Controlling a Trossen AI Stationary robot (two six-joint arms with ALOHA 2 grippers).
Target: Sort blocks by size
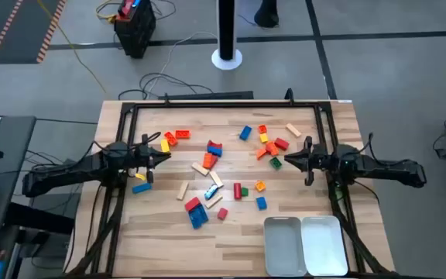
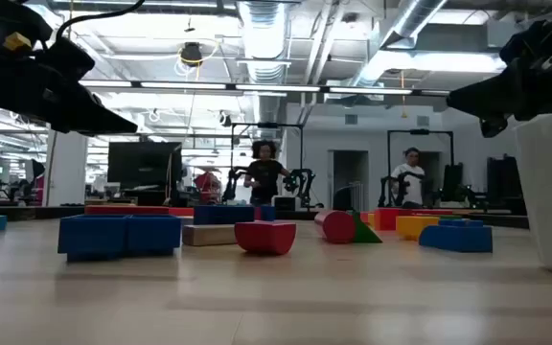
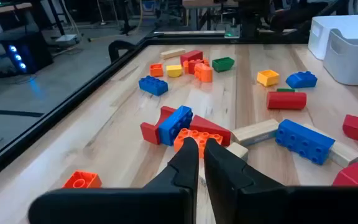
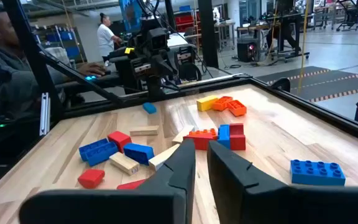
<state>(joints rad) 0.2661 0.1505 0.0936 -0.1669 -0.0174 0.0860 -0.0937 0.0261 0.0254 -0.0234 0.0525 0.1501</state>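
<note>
Blocks [image 1: 214, 147]: lying scattered, unsorted.
Trays [image 1: 283, 245]: waiting empty for sizes.
Left gripper [image 1: 162, 155]: hovering closed, empty.
Right gripper [image 1: 289, 161]: hovering nearly closed, empty.

Light wood-plank table [image 1: 161, 232], dark rail frame around its edges. The blocks [image 1: 211, 167] lie loose on it, scattered across the middle and far half — no order to them. Far-left group: orange, yellow and red bricks [image 1: 173, 138]. Centre: a red, blue and orange cluster [image 1: 212, 149] with tan bars alongside. Far-right group: orange, red and green bricks [image 1: 272, 147], one tan bar [image 1: 293, 130] and a blue brick [image 1: 245, 133] nearby. Toward the near edge: blue and red bricks [image 1: 195, 211] touching, a small red one [image 1: 222, 213], a blue one [image 1: 261, 203]. A lone blue brick [image 1: 141, 187] lies toward the left edge. Two white trays [image 1: 302, 244] side by side, touching, at the near-right corner.
</note>
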